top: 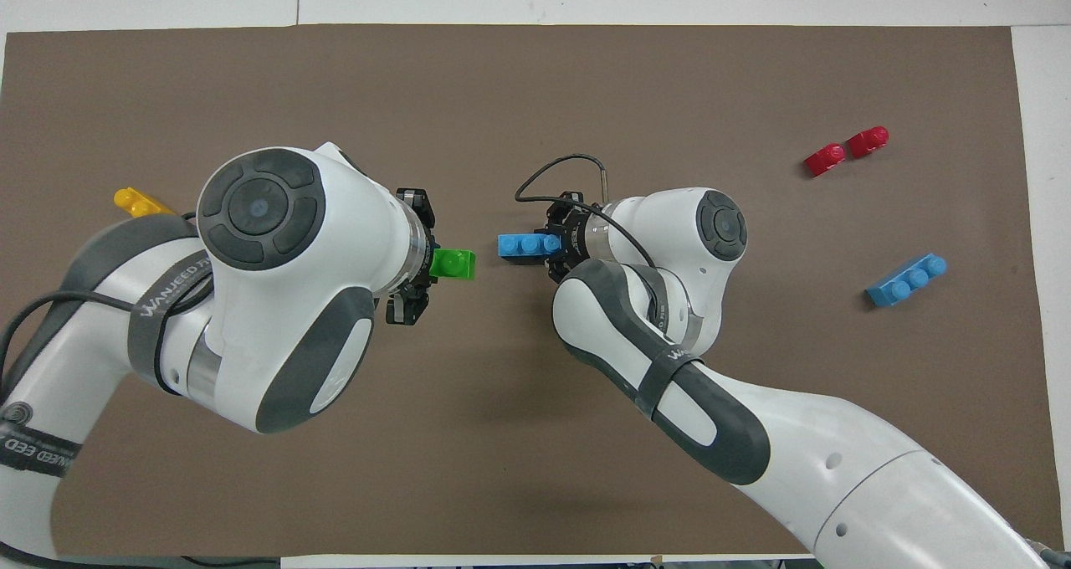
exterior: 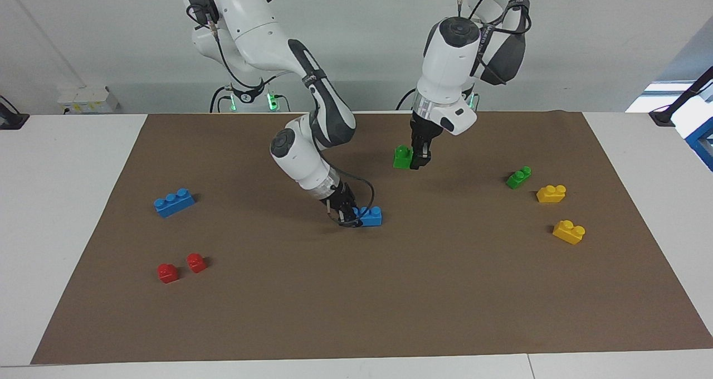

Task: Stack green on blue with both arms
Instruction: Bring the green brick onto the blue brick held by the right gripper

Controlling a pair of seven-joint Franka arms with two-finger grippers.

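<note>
**Spotter:** Bricks first, starting at the right arm's end of the brown mat (exterior: 356,312). You have a spare blue brick (exterior: 174,202) lying there, and two red bricks (exterior: 181,267) farther from the robots than it.

**Operator:** And the right arm?

**Spotter:** Your right gripper (exterior: 350,216) is down at the mat near the middle, fingers clamped on one end of the blue three-stud brick (exterior: 370,216). That brick sits level, studs up, its underside at or just above the mat; I cannot tell you whether it touches.

**Operator:** Where is the green one?

**Spotter:** Your left gripper (exterior: 416,159) hangs over the mat, fingers closed on the green two-stud brick (exterior: 401,157), which is held clear of the surface with studs up. From overhead, the green brick (top: 453,263) and the blue brick (top: 529,244) lie nearly in line, end facing end, with a gap between them. They are apart, not stacked.

**Operator:** Anything at the left arm's end?

**Spotter:** You have a second green brick (exterior: 518,177) on the mat there, and two yellow bricks (exterior: 560,212) just beside it, farther from the robots.
</note>
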